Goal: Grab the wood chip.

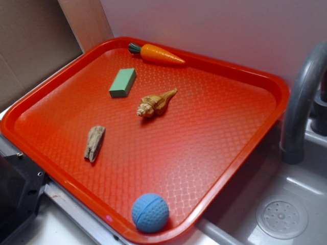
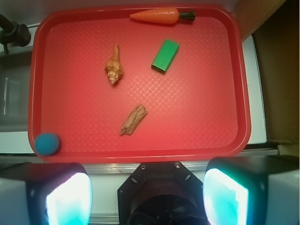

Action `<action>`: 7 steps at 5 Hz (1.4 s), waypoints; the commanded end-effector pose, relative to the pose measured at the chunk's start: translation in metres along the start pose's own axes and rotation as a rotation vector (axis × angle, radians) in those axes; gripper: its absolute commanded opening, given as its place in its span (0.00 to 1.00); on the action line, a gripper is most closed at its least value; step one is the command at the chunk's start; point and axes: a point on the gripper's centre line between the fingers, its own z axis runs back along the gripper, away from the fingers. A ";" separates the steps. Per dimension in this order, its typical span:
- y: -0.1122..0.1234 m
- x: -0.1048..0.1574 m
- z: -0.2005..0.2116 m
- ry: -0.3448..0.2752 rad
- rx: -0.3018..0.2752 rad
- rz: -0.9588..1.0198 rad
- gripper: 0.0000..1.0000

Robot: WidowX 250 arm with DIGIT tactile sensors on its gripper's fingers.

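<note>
From the wrist camera I see my pincer (image 2: 146,197) hanging spread wide, grasping nothing, its two pale fingers (image 2: 65,197) framing the bottom of the view, outside the near rim of the red tray (image 2: 236,70). The wood chip (image 2: 133,120) lies flat on the tray floor, ahead of the pincer and a touch to the left of its centre line, set on a slant, well apart from the fingers. Beyond it sits the tan seashell (image 2: 113,71), and to the right of that the green block (image 2: 165,56). The toy carrot (image 2: 158,16) rests against the far rim, and the blue ball (image 2: 47,143) sits in the near-left corner. In the exterior view the wood chip (image 1: 95,143) lies alone toward the tray's left side, touching nothing
</note>
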 end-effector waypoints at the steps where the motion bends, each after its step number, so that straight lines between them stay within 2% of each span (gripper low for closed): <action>1: 0.000 0.000 0.000 0.000 0.000 0.000 1.00; 2: 0.001 0.015 -0.029 -0.041 0.000 0.148 1.00; 4: -0.004 0.028 -0.100 0.015 -0.033 0.376 1.00; 5: 0.000 0.028 -0.136 0.035 -0.058 0.410 1.00; 6: -0.002 0.026 -0.163 0.034 -0.064 0.482 1.00; 7: -0.005 0.023 -0.192 0.068 -0.035 0.477 1.00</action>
